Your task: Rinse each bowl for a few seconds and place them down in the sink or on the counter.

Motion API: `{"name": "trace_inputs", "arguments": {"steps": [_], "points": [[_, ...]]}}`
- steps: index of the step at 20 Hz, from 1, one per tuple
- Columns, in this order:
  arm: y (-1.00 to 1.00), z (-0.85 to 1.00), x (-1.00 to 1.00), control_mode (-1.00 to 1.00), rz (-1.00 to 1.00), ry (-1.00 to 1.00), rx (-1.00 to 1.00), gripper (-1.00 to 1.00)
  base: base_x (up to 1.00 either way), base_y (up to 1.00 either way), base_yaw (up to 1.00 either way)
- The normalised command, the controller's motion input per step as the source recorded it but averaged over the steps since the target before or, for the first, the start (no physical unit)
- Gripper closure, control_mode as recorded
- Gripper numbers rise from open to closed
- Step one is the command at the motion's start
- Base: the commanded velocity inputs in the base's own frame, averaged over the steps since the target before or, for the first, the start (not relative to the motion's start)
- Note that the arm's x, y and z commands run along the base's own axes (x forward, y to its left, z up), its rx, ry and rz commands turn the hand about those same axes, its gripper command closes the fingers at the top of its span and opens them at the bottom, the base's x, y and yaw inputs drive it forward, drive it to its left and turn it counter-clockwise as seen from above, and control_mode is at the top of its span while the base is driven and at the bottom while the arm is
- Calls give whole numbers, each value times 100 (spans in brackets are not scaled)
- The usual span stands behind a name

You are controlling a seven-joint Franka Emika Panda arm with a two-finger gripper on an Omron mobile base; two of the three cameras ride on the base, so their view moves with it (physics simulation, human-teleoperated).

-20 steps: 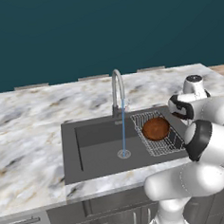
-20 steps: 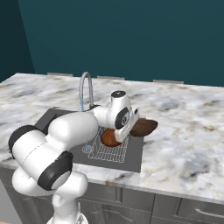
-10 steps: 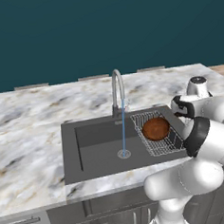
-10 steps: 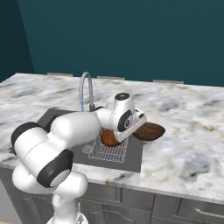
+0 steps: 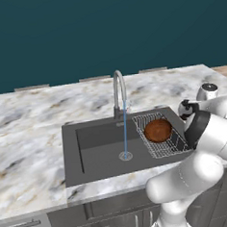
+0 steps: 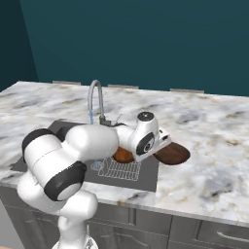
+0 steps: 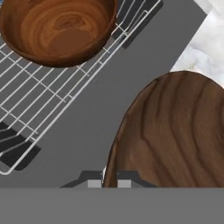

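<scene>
The counter (image 5: 33, 117) runs wide across the scene, its near right part hidden in the left base view by the arm's white body. The sink (image 5: 94, 150) is sunk into it, and a thin stream of water falls from the faucet (image 5: 119, 93) to the drain. In the right base view the arm covers most of the sink, but its far left and near right corners, the drain and part of the rack (image 6: 119, 169) show. The rack fills the right end of the sink, its near edge cut off by the arm in the left base view. One bowl (image 5: 158, 130) sits upright in the rack; in the hand view its far rim runs off the top of the picture. The second bowl (image 6: 172, 154) is at the sink's right edge, over the counter, its left part hidden behind the wrist; whether it touches the counter is hard to tell. In the hand view the gripper (image 7: 110, 180) is clenched on this bowl's rim, the fingertips mostly cut off at the bottom.
</scene>
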Motion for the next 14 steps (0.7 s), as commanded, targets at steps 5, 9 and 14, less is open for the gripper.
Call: {"name": "trace_inputs", "arguments": {"steps": [5, 9, 14], "points": [[-16, -20, 0, -100, -8, -2, 6, 100, 0, 0, 0], [-10, -16, 0, -100, -7, -1, 5, 100, 0, 0, 0], [-8, -15, 1, -100, -7, 0, 5, 100, 0, 0, 0]]}}
